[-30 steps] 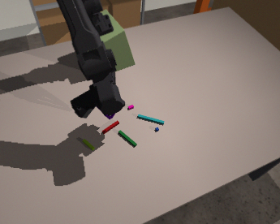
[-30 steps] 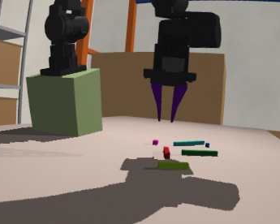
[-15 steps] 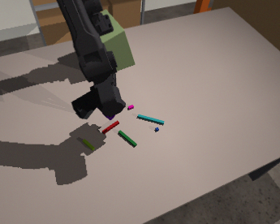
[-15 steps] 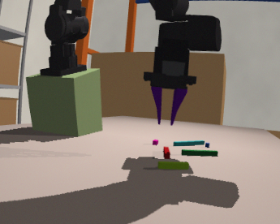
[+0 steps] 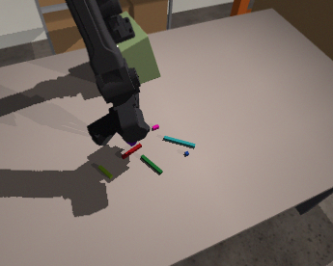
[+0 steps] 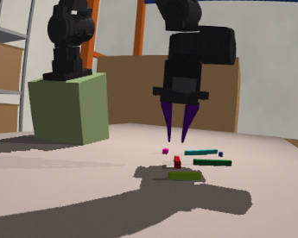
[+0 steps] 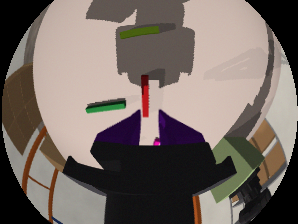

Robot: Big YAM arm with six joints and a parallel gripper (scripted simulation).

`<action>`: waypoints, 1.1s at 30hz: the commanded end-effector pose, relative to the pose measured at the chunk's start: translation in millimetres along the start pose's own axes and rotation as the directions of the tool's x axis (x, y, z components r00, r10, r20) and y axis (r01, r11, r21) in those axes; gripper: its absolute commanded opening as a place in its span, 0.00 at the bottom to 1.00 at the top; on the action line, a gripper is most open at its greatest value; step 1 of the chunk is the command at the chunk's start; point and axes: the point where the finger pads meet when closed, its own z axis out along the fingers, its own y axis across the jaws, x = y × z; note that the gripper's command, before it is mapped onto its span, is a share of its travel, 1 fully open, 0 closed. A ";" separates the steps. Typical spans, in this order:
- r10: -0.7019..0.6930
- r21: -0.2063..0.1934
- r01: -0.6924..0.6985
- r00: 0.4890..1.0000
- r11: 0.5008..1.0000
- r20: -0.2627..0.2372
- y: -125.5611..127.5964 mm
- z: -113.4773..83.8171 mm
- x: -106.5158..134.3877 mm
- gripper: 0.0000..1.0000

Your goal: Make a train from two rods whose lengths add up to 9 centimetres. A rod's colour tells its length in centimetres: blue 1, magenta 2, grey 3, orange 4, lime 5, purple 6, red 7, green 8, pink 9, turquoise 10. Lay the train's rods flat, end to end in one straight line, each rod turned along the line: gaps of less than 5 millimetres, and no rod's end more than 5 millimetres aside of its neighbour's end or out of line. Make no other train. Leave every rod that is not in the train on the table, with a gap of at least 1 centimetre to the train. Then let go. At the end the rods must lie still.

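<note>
While the claw [image 5: 131, 144] [image 6: 175, 141] [image 7: 149, 113] hangs above the counter [image 5: 254, 96] [image 6: 54, 181] [image 7: 65, 65], its two purple fingers stand a narrow way apart with nothing between them. Below the fingertips lies the red rod [image 5: 131, 150] [image 6: 177, 162] [image 7: 145, 100], flat, its length running along the gap. The magenta rod [image 5: 155, 127] [image 6: 165, 151] [image 7: 157, 142] lies apart from it, seen through the gap in the wrist view. To one side of the claw is the green rod [image 5: 152, 165] [image 6: 212, 162] [image 7: 106, 106]; farther out on that side are the turquoise rod [image 5: 180, 142] [image 6: 200, 152] and the tiny blue rod [image 5: 186, 153] [image 6: 220, 153]. The lime rod [image 5: 105, 172] [image 6: 184, 176] [image 7: 140, 33] lies in shadow, past the red one.

Red with magenta makes nine, as does green with blue; the claw's place suggests the first pair. If red is to be gripped, the claw would do well to centre over its width, since it looks off-centre in the wrist view, then descend straight, a finger on each long side. A lopsided descent could clip or twist it. Lining up the axes before closing the end gap should keep magenta from being shoved askew.
</note>
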 end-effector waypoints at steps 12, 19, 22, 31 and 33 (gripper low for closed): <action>0.010 -0.043 -0.009 1.000 0.999 0.023 19.3 13.3 -15.9 0.23; 0.009 -0.042 -0.008 1.000 0.999 0.022 19.1 19.0 -15.5 0.23; 0.011 -0.049 -0.010 1.000 0.999 0.026 20.6 18.7 -17.0 0.23; 0.010 -0.051 -0.009 1.000 0.999 0.027 21.3 20.7 -16.8 0.23; 0.010 -0.050 -0.009 1.000 0.999 0.027 21.1 21.1 -16.6 0.23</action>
